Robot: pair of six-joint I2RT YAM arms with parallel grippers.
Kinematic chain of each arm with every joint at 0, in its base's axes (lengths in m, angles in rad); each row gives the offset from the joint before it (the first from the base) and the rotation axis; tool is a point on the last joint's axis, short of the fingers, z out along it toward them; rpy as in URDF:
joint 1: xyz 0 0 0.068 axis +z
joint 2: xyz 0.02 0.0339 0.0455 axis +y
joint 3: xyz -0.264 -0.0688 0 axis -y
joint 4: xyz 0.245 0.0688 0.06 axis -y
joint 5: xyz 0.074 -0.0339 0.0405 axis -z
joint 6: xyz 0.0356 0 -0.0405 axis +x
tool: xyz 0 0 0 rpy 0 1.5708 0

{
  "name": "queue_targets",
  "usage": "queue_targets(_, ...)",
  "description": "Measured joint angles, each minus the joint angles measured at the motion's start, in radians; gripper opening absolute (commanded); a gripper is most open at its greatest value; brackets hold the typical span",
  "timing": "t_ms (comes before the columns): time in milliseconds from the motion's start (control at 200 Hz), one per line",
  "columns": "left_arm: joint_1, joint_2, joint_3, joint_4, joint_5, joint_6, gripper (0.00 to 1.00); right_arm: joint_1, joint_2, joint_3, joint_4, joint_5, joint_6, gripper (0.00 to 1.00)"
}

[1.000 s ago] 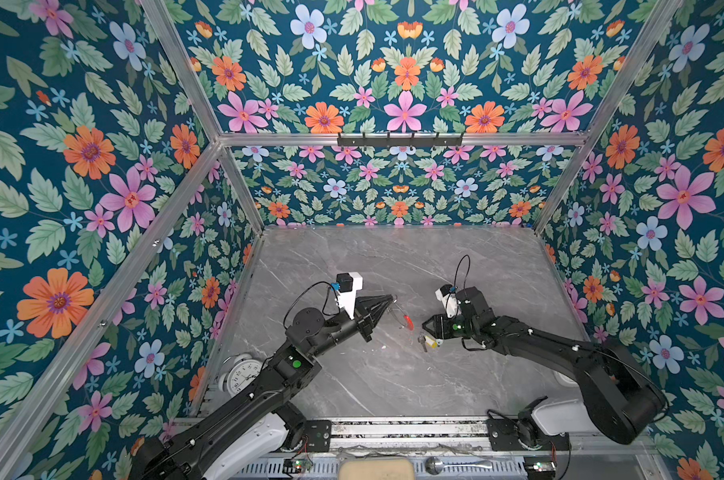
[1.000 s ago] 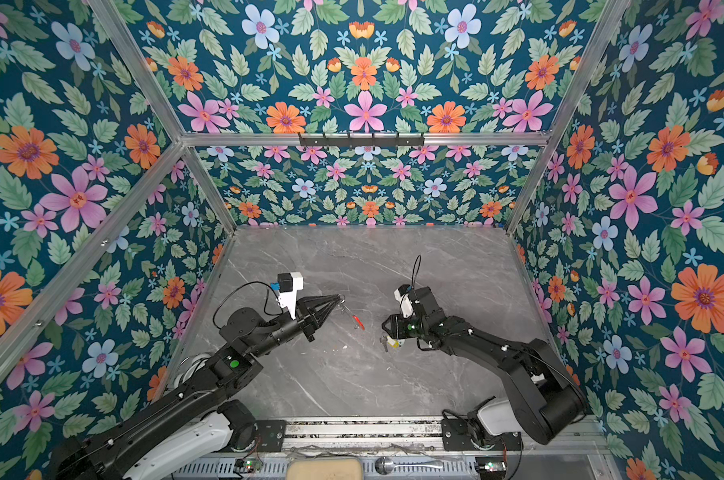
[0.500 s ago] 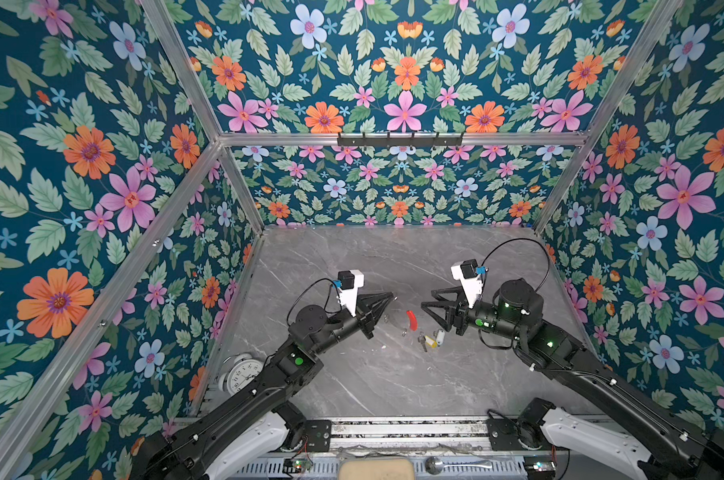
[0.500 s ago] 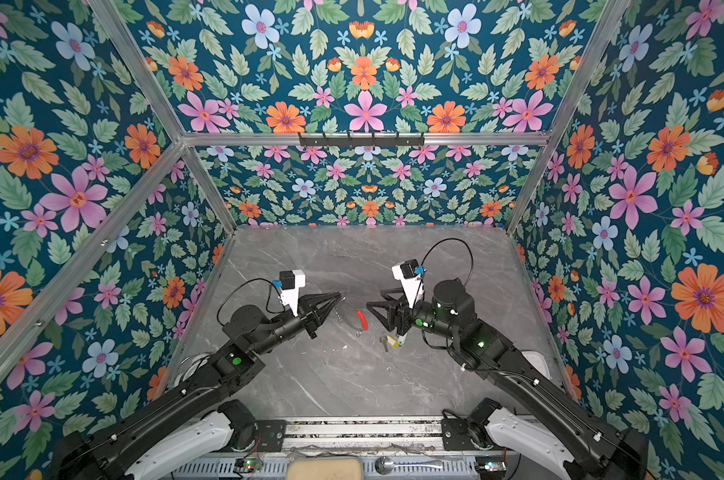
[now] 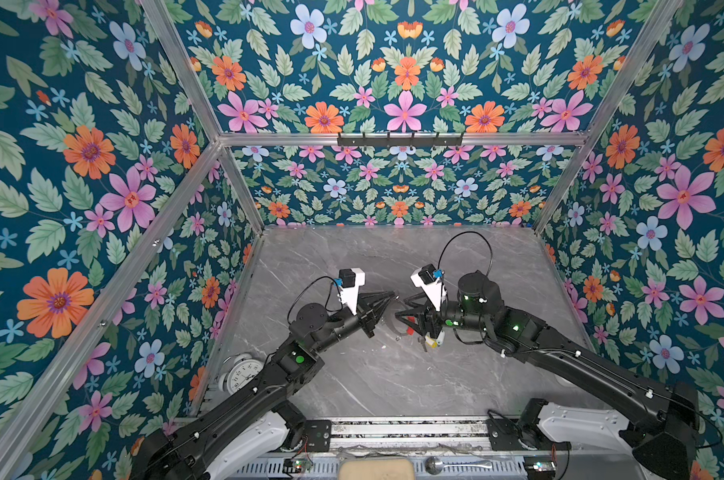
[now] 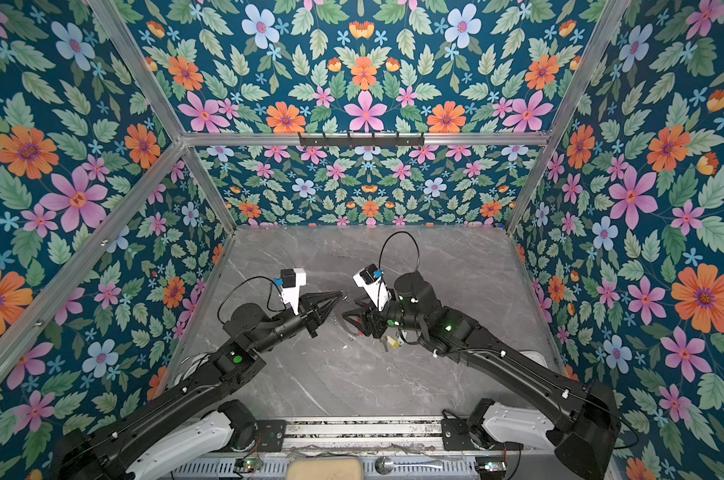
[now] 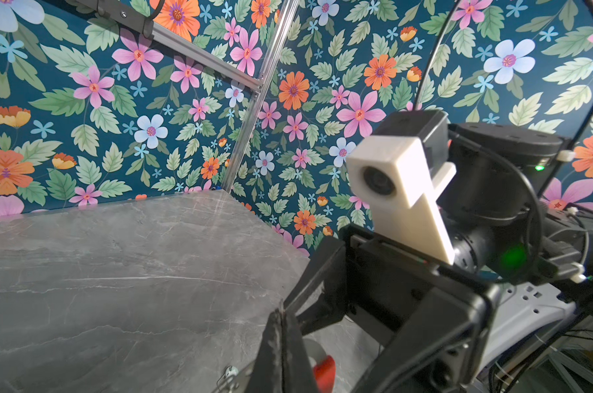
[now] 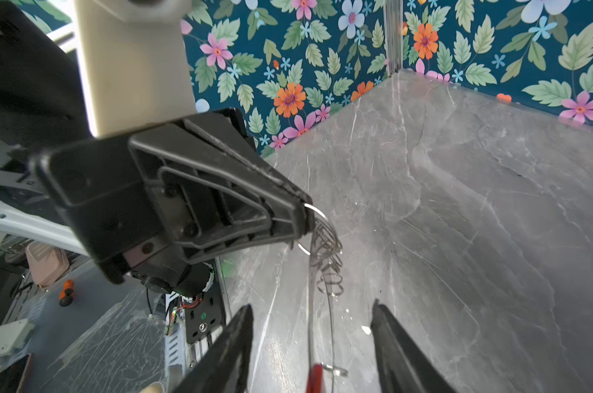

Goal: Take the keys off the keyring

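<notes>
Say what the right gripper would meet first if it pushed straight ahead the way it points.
The keyring: its hoop runs between the open jaws of the right gripper, red part nearest. Just beyond, the left gripper is shut on that hoop and would come next, though depth is hard to judge.

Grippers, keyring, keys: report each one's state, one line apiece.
Left gripper: shut on the thin grey hoop keyring with a red section.
Keyring: hanging upright from that gripper, red section lowest.
Right gripper: open, fingers either side of the hoop.
Yellow-tagged silver key: beneath the right gripper; on or off the hoop unclear.
</notes>
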Motion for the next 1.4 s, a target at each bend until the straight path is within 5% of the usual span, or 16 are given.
queue_targets(255,0.000,-0.014,0.000,-0.012,-0.009,0.000,0.01,-0.003,0.034,0.000,0.004,-0.020,0.000,0.00)
queue_targets(330,0.000,-0.017,0.000,-0.023,-0.017,0.000,0.30,-0.010,0.045,0.000,0.008,-0.033,0.000,0.00)
queue_targets(425,0.000,-0.033,0.000,-0.032,-0.029,0.000,0.53,-0.029,0.064,0.000,0.008,-0.053,0.008,0.00)
queue_targets(440,0.000,-0.036,0.000,-0.033,-0.032,0.000,0.87,-0.033,0.069,0.000,0.009,-0.060,0.011,0.00)
queue_targets(465,0.000,-0.043,0.000,-0.035,-0.039,0.001,0.99,-0.039,0.075,-0.001,0.010,-0.074,0.018,0.00)
queue_targets(860,0.000,-0.150,0.000,-0.065,-0.076,0.031,1.00,-0.114,0.385,-0.016,0.058,-0.360,0.134,0.00)
queue_targets(1155,0.000,-0.151,-0.012,-0.063,-0.083,0.034,1.00,-0.115,0.578,-0.028,0.107,-0.351,0.179,0.00)
queue_targets(1400,0.000,-0.145,-0.018,-0.063,-0.082,0.033,1.00,-0.112,0.628,-0.001,0.100,-0.232,0.182,0.46)
